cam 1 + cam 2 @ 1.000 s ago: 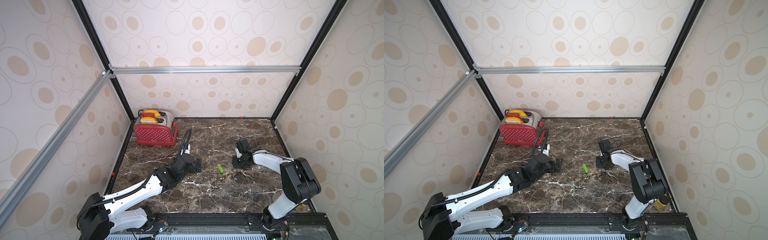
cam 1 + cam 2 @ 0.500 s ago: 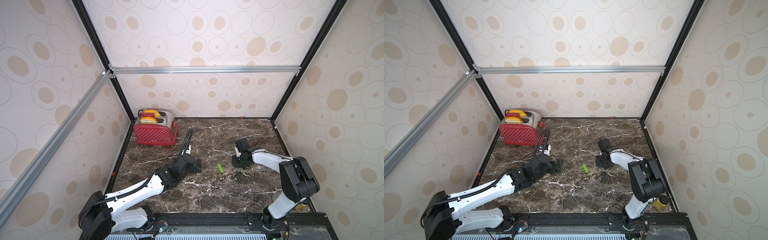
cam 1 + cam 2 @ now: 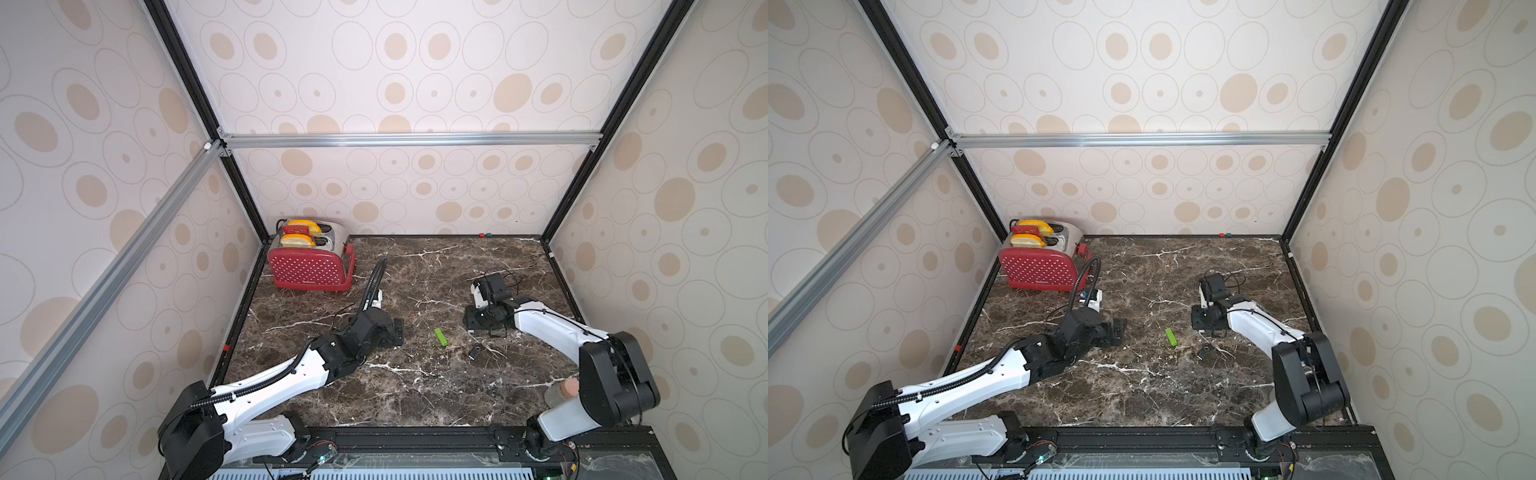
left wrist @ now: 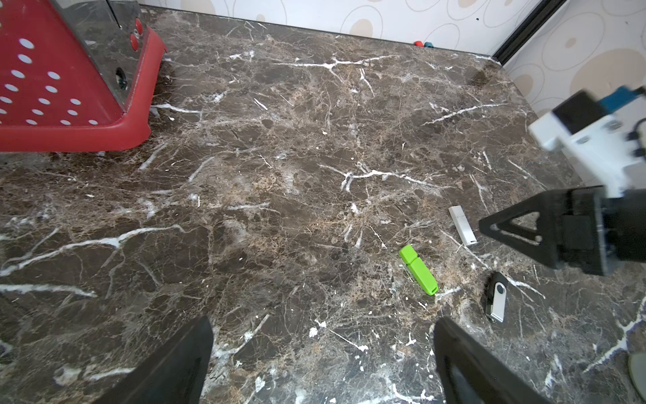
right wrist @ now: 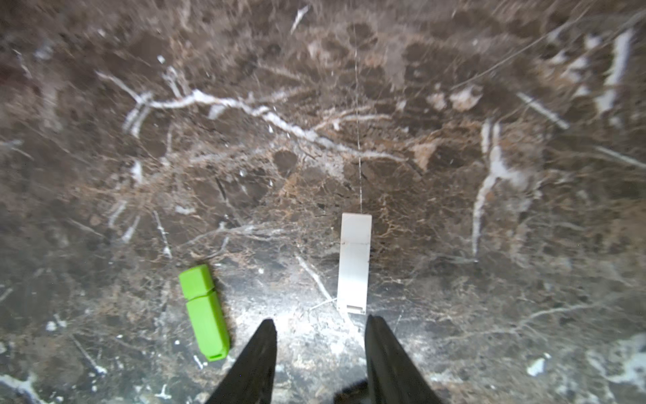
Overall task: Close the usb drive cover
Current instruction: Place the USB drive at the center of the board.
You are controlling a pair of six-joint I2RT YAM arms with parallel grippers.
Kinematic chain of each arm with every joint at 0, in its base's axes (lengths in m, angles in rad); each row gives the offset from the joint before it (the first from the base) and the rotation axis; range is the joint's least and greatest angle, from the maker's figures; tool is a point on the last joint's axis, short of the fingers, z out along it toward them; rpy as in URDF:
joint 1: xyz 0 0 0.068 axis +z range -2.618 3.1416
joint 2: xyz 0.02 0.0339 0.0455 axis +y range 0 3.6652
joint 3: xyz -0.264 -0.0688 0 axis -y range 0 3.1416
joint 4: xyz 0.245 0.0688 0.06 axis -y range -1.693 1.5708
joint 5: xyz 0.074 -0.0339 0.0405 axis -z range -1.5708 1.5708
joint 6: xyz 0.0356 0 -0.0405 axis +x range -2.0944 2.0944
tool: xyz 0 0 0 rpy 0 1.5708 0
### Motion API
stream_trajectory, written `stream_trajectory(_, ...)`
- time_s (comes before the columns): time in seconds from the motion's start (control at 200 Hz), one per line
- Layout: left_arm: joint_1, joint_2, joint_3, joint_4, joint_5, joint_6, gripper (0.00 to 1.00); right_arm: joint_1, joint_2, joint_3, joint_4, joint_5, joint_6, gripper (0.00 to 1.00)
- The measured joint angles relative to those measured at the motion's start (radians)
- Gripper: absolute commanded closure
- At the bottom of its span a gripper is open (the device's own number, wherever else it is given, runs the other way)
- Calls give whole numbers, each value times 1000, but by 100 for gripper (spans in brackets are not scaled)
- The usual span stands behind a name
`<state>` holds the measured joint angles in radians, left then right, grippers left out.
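Writing first: the toaster (image 3: 309,270) carries a small white word low on its red dotted side, too small to read. None of the drives shows a readable mark.

Count them: three drives on the table (image 3: 415,395). The green drive (image 4: 418,269) lies flat mid-table with its cap on, and everything is placed from it. The white drive (image 5: 354,263) lies just beside the green one, on the right arm's side and apart from it. Its cap is seated, with a thin seam across the body. The black drive (image 4: 496,297), with a silver swivel cover, is near the green one, towards the front and right. Its cover is swung closed along the body.

One toaster, well apart from the green drive in the far left corner, with two slices of toast poking up. A red bit (image 4: 417,43) and a blue bit (image 4: 428,44) lie far behind the green drive at the back wall. One corked jar (image 3: 559,395) stands well to the front right, half hidden by the right arm.

The right claw (image 5: 321,320) is low over the table with its fingers parted and nothing between them, its tips just short of the white drive's near end. In both top views its body hides that drive. The left claw (image 4: 323,325) is spread wide and holds nothing, near the green drive on the robot's left.
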<state>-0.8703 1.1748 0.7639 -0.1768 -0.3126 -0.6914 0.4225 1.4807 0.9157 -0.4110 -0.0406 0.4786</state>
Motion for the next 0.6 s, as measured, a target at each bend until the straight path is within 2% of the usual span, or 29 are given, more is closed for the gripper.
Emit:
stream_trajectory(0.29, 0, 42, 12, -52, 21, -36, 1, 2, -136, -93, -17, 52, 77, 54)
stream_trajectory(0.601, 0, 43, 13, -98, 47, -66, 1, 2, -82, -157, -8, 35, 116, 54)
